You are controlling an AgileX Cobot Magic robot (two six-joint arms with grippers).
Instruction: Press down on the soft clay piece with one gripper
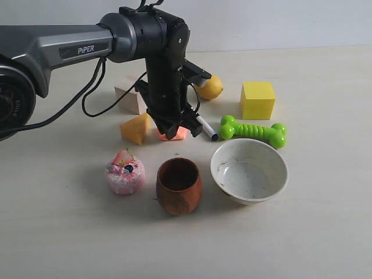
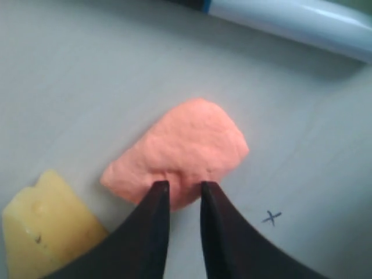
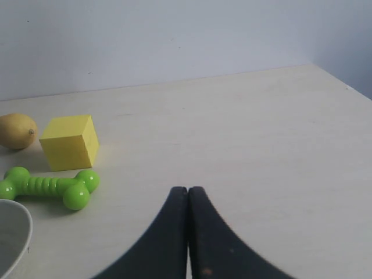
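The soft clay piece [image 2: 192,142] is a flat salmon-orange lump lying on the table; in the exterior view only its edge [image 1: 182,133] shows under the arm. My left gripper [image 2: 185,185] points down at it, and both fingertips [image 2: 161,187] rest on the lump's near edge. Its jaws stand a narrow gap apart with nothing between them. The same gripper [image 1: 172,132] hangs from the PiPER arm at the table's middle. My right gripper [image 3: 187,189] is shut and empty above bare table, away from the clay.
A yellow-orange wedge [image 1: 136,128] lies just left of the clay and a white marker [image 1: 206,127] just right. In front stand a pink cake toy [image 1: 124,172], a wooden cup [image 1: 178,185] and a white bowl [image 1: 224,156]. A green bone [image 1: 253,131], yellow cube [image 1: 257,99], lemon [image 1: 210,87] and wooden block [image 1: 130,93] are nearby.
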